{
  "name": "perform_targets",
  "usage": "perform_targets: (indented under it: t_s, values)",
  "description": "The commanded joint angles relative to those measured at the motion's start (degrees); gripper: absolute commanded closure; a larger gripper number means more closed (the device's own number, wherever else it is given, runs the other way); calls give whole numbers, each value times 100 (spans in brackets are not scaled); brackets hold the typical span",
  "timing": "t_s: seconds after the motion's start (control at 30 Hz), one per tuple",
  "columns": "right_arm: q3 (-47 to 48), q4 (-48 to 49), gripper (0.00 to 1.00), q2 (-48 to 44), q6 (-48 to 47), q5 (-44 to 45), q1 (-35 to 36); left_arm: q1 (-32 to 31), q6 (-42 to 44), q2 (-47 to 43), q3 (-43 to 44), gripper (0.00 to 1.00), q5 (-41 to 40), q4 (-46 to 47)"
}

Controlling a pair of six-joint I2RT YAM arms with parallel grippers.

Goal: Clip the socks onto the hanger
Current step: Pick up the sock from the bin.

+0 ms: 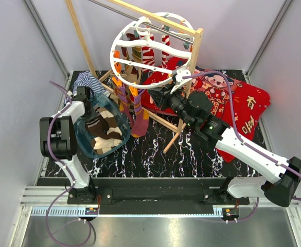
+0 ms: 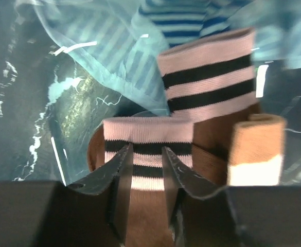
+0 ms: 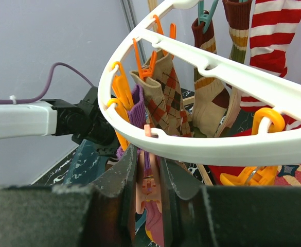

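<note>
In the blue tub (image 1: pixel 80 135) at near left, the left gripper (image 2: pixel 146 152) sits over a brown sock (image 2: pixel 146 135). Its long axis runs away from the wrist, pink-black striped cuff far. Jaws narrowly apart; grip can't tell. Farther back, the right gripper (image 3: pixel 146 165) is clamped on a peach clip (image 3: pixel 149 193) under the tilted round white hanger (image 3: pixel 191 145). Argyle sock (image 3: pixel 165 99), purple sock (image 3: pixel 136 111) and red-white striped sock (image 3: pixel 273 36) hang vertical.

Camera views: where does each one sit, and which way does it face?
Top external: above and behind, looking down on the hanger; both arms show.
Left wrist: on the left arm, facing striped socks; the left end effector shows.
Right wrist: on the right arm, looking roughly level; the right end effector flanks a pale clip.
Shared: top and right wrist both show the hanger.
</note>
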Motion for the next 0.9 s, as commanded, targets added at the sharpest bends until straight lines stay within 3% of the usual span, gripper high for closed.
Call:
perform_targets:
  t_s: [0.0,0.07,0.27,0.87]
  values:
    - [42,210,93,11,-19,79,50,30,190,347,340,72,10,-61]
    - [42,219,93,2,-19,88,41,30,208,383,366,75,28,-105]
    - [7,219,94,-42,-28,114,41,30,339,199,358,100,-112,-202]
    - [34,166,94,-60,-37,184,32,-198,1103,-2639,182,99,-579,-317]
